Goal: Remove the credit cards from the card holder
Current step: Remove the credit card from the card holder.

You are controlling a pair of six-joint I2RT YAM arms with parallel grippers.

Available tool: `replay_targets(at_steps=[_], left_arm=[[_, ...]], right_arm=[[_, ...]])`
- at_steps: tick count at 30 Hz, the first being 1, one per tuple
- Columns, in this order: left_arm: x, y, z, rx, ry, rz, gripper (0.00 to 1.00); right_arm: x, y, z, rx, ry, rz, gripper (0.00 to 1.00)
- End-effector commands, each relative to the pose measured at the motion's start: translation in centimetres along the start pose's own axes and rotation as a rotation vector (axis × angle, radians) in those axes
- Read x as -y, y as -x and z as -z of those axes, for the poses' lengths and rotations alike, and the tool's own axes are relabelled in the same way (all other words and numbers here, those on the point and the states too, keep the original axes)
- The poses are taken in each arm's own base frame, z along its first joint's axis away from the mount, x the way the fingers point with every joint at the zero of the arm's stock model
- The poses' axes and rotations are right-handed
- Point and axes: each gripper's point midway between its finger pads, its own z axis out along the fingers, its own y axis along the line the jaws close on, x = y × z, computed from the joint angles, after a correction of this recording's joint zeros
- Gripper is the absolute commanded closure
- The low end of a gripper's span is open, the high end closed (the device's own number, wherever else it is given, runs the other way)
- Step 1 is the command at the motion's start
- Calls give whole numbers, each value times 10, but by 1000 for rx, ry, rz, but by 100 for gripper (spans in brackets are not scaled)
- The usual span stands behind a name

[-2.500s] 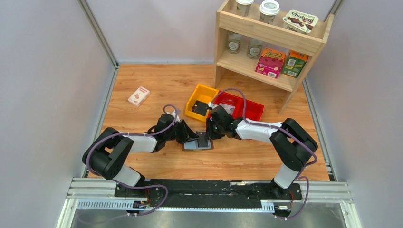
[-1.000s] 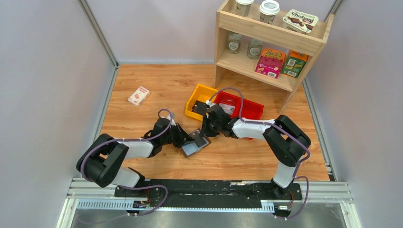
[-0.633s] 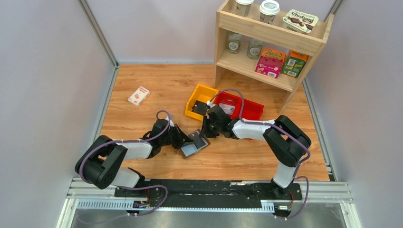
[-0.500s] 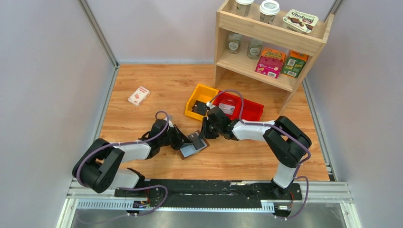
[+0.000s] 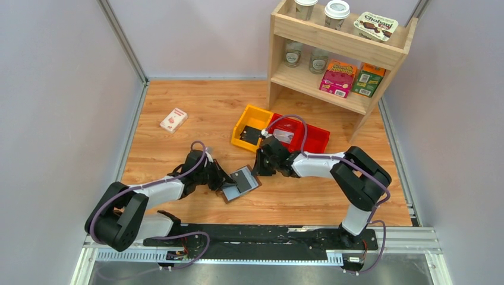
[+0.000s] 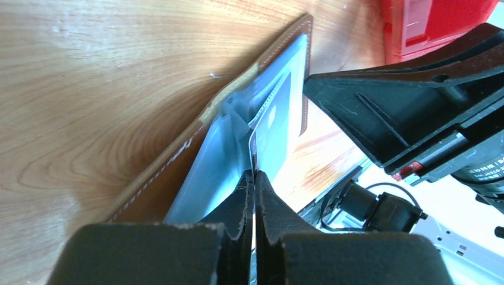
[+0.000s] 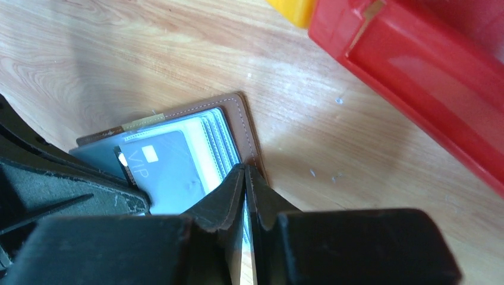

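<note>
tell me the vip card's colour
Dark grey; the flat VIP card shows best in right wrist view.

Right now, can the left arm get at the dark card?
Likely yes: the left gripper is shut on the edge of what looks like that card, the holder lies open, and the right gripper pinches the holder's other side, clear of it.

Yellow bin touching red bin; wooden shelf behind.
</note>
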Motion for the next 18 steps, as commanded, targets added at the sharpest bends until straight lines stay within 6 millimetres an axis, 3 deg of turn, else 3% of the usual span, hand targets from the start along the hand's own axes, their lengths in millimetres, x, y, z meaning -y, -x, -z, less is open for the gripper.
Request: replay_targets(at_steps=[1, 6, 11, 18], left_arm=[[-18, -11, 4, -76, 79, -41, 100], [-14, -3, -6, -111, 73, -156, 100], [9, 7, -17, -140, 7, -226, 100], [13, 7, -23, -172, -6, -240, 100]], right_arm=[[63, -48, 14, -124, -222, 24, 87], [26, -25, 32, -37, -106, 85, 81], [0, -4, 47, 44, -26, 107, 75], [-29, 7, 46, 58, 90, 140, 74]])
